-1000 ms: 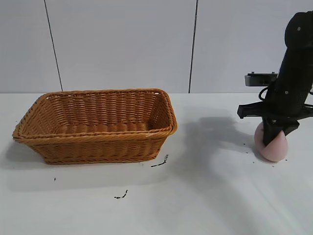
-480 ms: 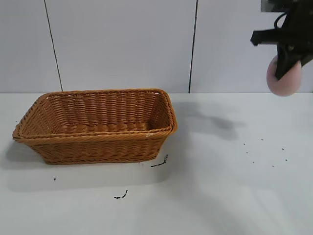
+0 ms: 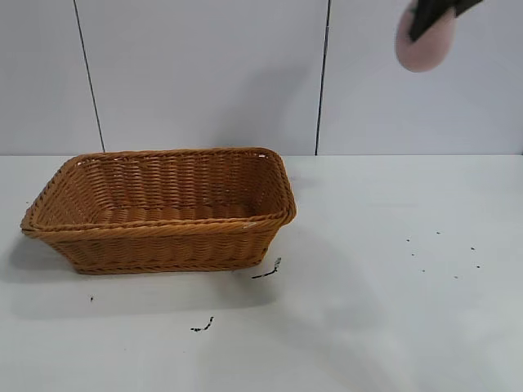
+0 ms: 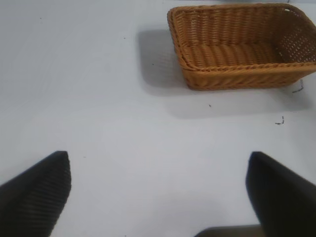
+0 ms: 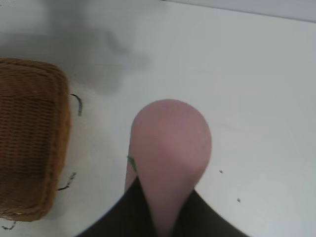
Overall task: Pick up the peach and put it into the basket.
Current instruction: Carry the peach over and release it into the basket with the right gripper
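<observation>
Peach point(image 3: 423, 45) has gone from the worktop point(image 3: 392, 327) to high at the exterior view's top right. Right pincer point(image 5: 165, 210) clamped on it, grip looks thin. Carry it over the basket point(image 3: 163, 208), lower, then release. Left pincer point(image 4: 158, 192) parked, spread wide.

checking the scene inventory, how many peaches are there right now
1. The peach is held high in the air by the right gripper, above the table and to the right of the basket. The basket's floor shows no fruit; the near wall hides part of it.
</observation>
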